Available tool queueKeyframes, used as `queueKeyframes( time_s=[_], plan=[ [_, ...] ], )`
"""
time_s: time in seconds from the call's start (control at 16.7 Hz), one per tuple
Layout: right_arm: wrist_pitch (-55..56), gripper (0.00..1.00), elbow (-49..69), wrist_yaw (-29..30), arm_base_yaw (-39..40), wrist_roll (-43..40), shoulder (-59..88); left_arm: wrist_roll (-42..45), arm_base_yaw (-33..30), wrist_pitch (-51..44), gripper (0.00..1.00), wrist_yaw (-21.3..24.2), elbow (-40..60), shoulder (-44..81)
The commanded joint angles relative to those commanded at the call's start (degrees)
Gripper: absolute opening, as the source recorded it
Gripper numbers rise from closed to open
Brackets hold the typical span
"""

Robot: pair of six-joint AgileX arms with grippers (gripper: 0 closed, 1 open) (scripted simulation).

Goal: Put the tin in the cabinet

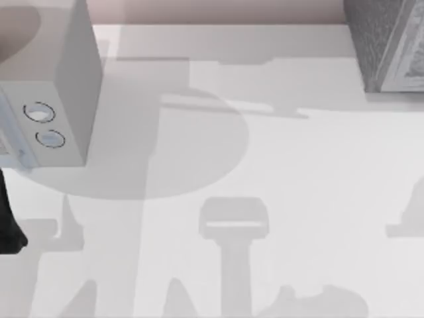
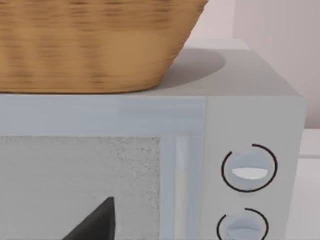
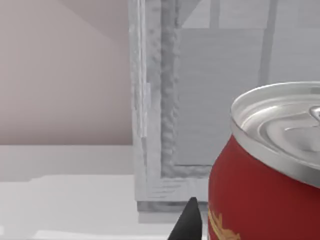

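Note:
The tin [image 3: 265,175] is red with a silver top and a bit of yellow label, and it sits very close in the right wrist view. My right gripper [image 3: 240,227] is shut on it, with one dark fingertip [image 3: 189,220] against its side. Just beyond the tin stands the cabinet [image 3: 165,100], showing its whitish framed front panel. From above, the dark grey speckled cabinet [image 1: 384,46] is at the table's far right corner. My left arm [image 1: 8,228] rests at the table's left edge, and a dark part of its gripper [image 2: 95,225] faces the dialled box.
A pale grey box with two round dials [image 1: 50,86] stands at the far left; the left wrist view has a woven basket [image 2: 90,45] on top of it. The white table [image 1: 278,165] carries only shadows across its middle.

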Motion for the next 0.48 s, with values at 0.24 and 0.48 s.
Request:
queueKeyframes(
  time_s=[0.24, 0.48],
  plan=[
    [-2.63, 0.00, 11.61, 1.47, 0.98, 0.02, 8.50, 0.00, 0.00, 0.00, 1.00, 0.00, 0.00, 0.00],
    [-5.04, 0.00, 22.52, 2.77, 2.00, -0.06, 16.47, 0.00, 0.00, 0.00, 1.00, 0.00, 0.00, 0.00]
  ],
)
